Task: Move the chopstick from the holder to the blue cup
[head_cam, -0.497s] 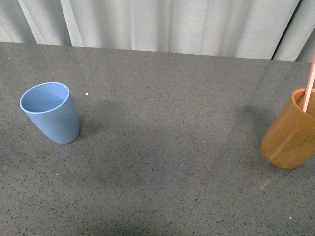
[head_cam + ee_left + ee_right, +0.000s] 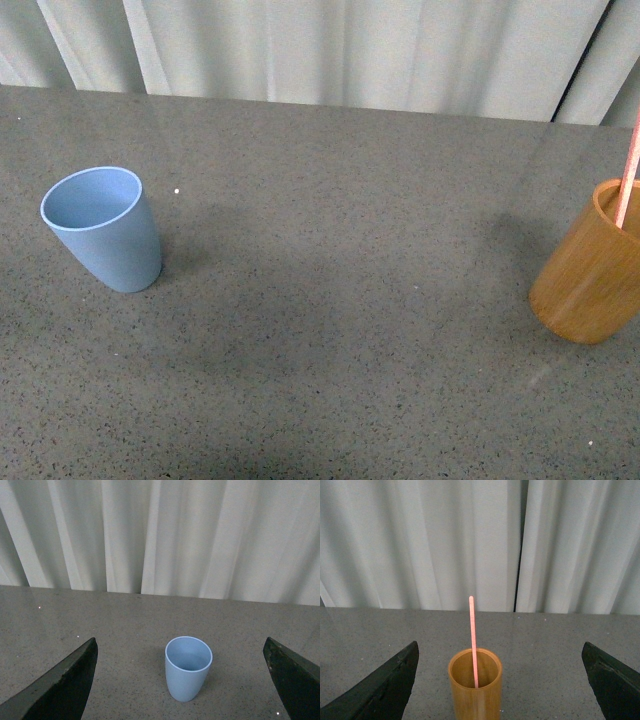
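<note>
The light blue cup (image 2: 104, 229) stands upright and empty at the left of the grey table. It also shows in the left wrist view (image 2: 188, 668), centred ahead of my open left gripper (image 2: 182, 685), whose dark fingers (image 2: 65, 685) flank it at a distance. The orange-brown holder (image 2: 590, 265) stands at the right edge with one pink-red chopstick (image 2: 628, 175) upright in it. In the right wrist view the holder (image 2: 475, 687) and chopstick (image 2: 473, 640) sit centred ahead of my open right gripper (image 2: 500, 687). Neither gripper shows in the front view.
The speckled grey tabletop (image 2: 340, 300) spreads between the two cups. A pale pleated curtain (image 2: 330, 45) hangs along the table's far edge, with a dark gap in it at the right.
</note>
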Controlling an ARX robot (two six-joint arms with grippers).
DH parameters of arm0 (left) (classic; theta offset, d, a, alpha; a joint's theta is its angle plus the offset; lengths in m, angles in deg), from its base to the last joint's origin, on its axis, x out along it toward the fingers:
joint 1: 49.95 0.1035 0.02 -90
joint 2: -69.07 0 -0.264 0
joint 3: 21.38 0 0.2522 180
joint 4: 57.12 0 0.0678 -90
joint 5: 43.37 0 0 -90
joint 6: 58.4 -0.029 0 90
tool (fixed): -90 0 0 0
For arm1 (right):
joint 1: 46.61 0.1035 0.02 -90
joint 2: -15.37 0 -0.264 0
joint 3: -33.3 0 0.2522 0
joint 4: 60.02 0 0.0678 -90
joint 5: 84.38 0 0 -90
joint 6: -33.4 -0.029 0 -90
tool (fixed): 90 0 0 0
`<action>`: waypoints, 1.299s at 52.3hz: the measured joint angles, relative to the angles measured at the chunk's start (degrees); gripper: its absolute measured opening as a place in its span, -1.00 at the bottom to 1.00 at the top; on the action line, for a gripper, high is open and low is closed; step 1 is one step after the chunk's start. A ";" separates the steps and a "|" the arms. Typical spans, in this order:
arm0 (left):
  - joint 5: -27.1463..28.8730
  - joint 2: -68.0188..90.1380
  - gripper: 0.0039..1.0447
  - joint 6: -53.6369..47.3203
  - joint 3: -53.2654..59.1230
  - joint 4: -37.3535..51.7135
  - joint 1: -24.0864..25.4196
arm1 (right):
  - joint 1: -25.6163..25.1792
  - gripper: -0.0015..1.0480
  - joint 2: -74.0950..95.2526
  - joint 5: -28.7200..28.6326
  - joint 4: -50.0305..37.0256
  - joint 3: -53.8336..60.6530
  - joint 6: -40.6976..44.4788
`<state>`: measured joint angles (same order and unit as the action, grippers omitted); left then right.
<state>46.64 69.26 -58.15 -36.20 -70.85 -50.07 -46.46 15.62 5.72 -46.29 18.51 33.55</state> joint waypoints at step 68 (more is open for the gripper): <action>3.34 94.97 0.87 11.23 -50.90 -10.14 -1.11 | 0.00 0.81 0.00 0.00 0.00 0.00 0.02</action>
<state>49.98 164.23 -46.92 -87.10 -80.99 -51.18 -46.46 15.62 5.72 -46.29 18.51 33.57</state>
